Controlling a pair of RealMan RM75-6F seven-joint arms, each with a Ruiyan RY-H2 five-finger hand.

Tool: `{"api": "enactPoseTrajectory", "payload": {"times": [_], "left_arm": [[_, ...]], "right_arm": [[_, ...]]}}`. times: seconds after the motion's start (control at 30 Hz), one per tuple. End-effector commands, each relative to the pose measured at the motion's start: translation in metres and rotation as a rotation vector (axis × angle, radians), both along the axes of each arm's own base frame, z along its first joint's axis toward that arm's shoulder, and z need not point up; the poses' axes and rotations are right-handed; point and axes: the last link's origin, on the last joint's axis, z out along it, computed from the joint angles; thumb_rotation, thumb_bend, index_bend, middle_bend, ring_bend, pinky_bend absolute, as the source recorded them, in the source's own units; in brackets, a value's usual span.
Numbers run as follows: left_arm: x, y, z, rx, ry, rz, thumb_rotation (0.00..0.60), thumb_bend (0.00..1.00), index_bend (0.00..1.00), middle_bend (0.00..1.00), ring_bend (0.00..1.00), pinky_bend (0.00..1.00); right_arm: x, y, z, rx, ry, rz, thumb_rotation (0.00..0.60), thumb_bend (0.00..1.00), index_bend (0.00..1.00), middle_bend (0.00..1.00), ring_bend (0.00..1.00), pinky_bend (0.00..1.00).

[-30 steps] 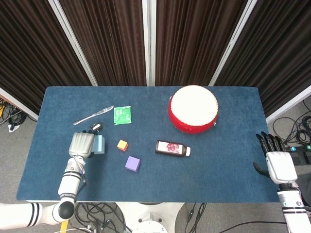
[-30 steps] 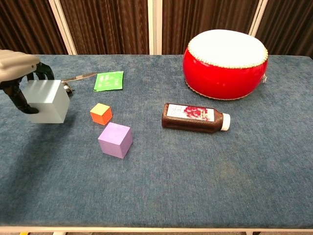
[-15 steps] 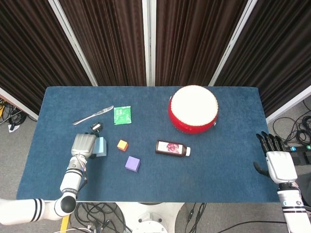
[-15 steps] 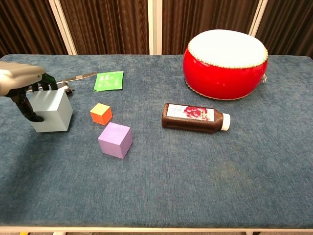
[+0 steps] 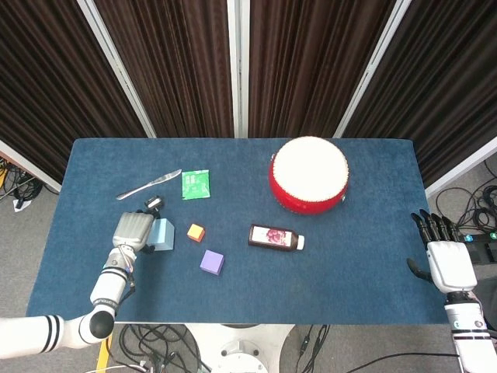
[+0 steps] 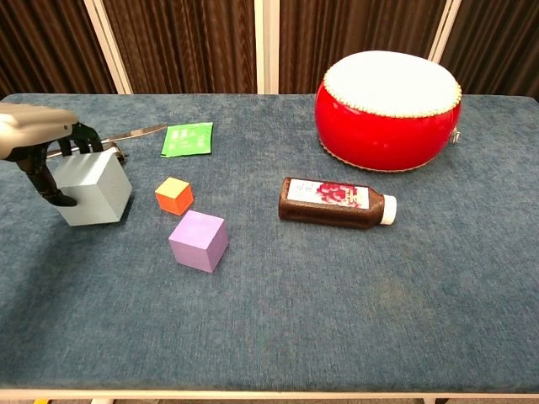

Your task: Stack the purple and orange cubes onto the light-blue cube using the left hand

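Head view looks down on a blue worktop (image 5: 349,256), where the left robot hand (image 5: 131,231) reaches in from the near-left corner, forearm angled up toward the middle, its dark fingers (image 6: 77,139) curled over the top and its thumb on the near face of the light-blue cube (image 6: 93,188), gripping it. Chest view shows the cube sitting at the left side of the cloth, turned slightly and seemingly resting on the surface, though contact underneath is hard to judge. Just to its right lies the small orange cube (image 6: 174,195), apart from it, and nearer the front edge sits the larger purple cube (image 6: 199,241), close to the orange one but not touching. Behind the left robot hand a metal knife (image 5: 148,185) lies beside a green packet (image 5: 196,184). A dark bottle (image 6: 337,203) lies on its side at centre, white cap to the right, in front of a red drum (image 6: 388,110). Off the worktop's right edge, the right robot hand (image 5: 448,263) hangs flat, fingers extended and apart, holding nothing.
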Motion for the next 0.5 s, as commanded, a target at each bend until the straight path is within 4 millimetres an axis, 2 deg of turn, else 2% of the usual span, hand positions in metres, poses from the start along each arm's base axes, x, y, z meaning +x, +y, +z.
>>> {"api": "enactPoseTrajectory", "payload": {"times": [0.03,0.3,0.37,0.5], "left_arm": [[0.001,0.0,0.003,0.002,-0.013,-0.017,0.6,0.21,0.29,0.33,0.27,0.39],[0.007,-0.008,0.012,-0.007,-0.021,-0.05,0.6,0.2,0.28,0.31,0.24,0.36],[0.014,-0.015,0.02,0.004,-0.022,-0.083,0.6,0.2,0.28,0.31,0.24,0.36],[0.034,-0.042,0.034,0.011,-0.048,-0.205,0.6,0.2,0.28,0.31,0.24,0.38]], "right_arm": [[0.0,0.0,0.0,0.001,0.0,-0.001,0.6,0.19,0.0,0.02,0.0,0.01],[-0.003,0.0,-0.001,0.002,0.0,-0.008,0.6,0.19,0.0,0.02,0.0,0.01],[-0.004,0.0,-0.001,0.0,-0.001,-0.011,0.6,0.19,0.0,0.02,0.0,0.01],[-0.006,-0.002,-0.001,0.001,-0.003,-0.018,0.6,0.19,0.0,0.02,0.0,0.01]]}}
